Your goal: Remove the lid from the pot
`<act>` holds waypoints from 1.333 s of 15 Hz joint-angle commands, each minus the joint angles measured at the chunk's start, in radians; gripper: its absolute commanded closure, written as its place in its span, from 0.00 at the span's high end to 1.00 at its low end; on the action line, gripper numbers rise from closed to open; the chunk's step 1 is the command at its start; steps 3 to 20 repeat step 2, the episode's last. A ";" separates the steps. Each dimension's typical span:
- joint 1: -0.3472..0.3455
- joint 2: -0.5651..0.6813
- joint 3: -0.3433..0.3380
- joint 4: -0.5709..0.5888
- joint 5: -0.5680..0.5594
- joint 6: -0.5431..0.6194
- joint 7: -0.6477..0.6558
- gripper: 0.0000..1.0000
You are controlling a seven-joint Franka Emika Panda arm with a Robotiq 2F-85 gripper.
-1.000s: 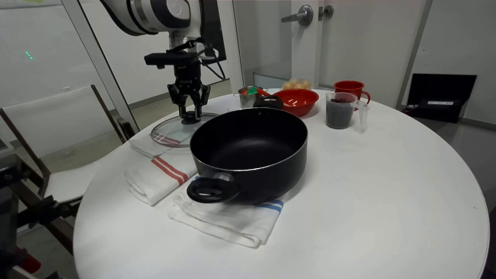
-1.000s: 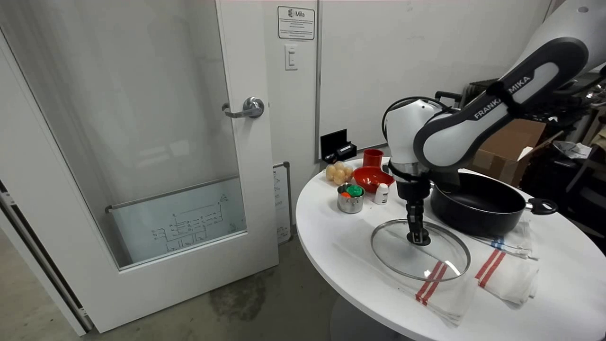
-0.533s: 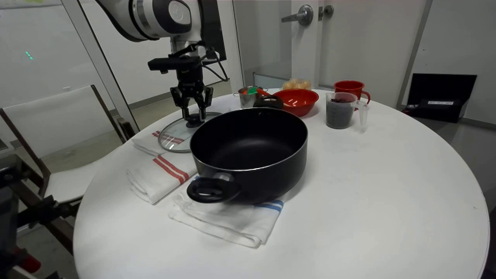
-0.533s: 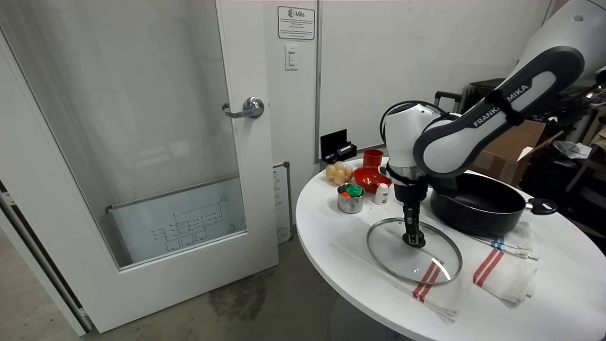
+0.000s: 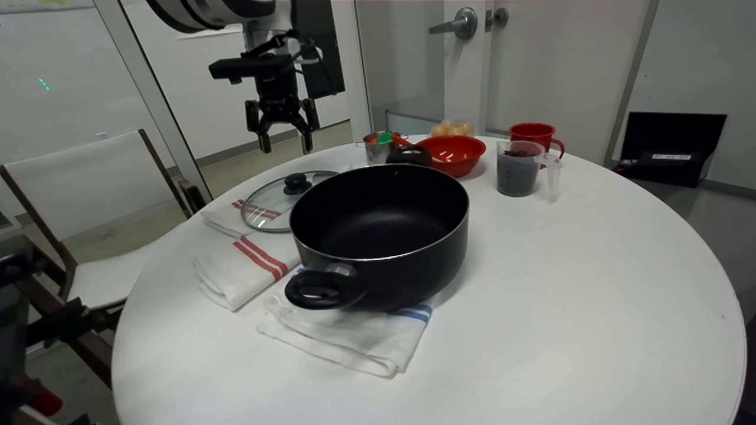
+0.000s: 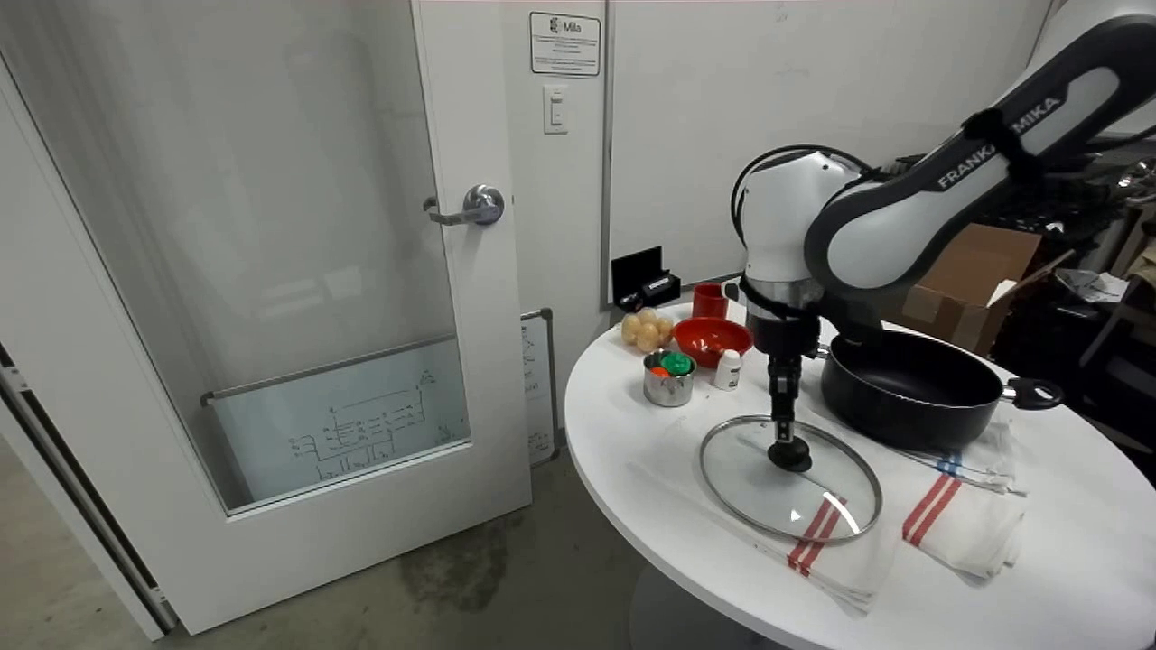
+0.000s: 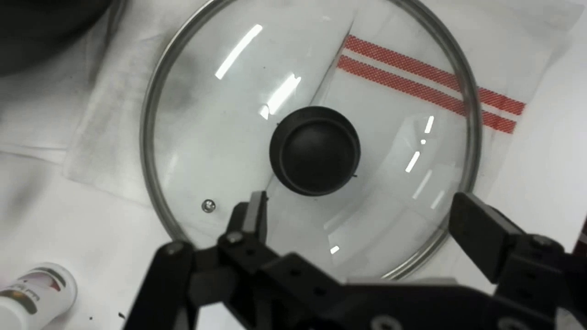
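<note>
The round glass lid (image 5: 269,203) with its metal rim and black knob (image 7: 316,151) lies on the table, partly over a white towel with red stripes. Beside it stands the black pot (image 5: 384,277), uncovered, its dark inside showing in both exterior views; only a dark corner of the pot (image 7: 41,32) enters the wrist view. Straight above the knob hangs my gripper (image 5: 286,149), pointing down. Its fingers (image 7: 254,217) are spread wide with nothing between them. In an exterior view the fingertips overlap the knob's top edge, but a gap shows in the opposite view.
A towel with blue stripes (image 5: 354,342) lies under the pot. Behind are a steel cup (image 6: 668,390), a white bottle (image 6: 728,372), a red bowl (image 6: 713,338), a measuring jug (image 5: 517,174) and a red mug (image 5: 531,134). A chair (image 5: 88,177) stands beside the table.
The lid shifted slightly and settled while my gripper was on its knob. Since half a second ago the fingers have opened and the gripper has risen off the knob; the lid stays put.
</note>
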State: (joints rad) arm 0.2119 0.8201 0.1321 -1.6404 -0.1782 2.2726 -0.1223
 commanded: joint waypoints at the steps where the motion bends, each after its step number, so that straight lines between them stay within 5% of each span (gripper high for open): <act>1: -0.028 -0.192 0.046 -0.207 0.032 0.046 -0.037 1.00; 20: -0.032 -0.233 0.059 -0.250 0.041 0.055 -0.043 1.00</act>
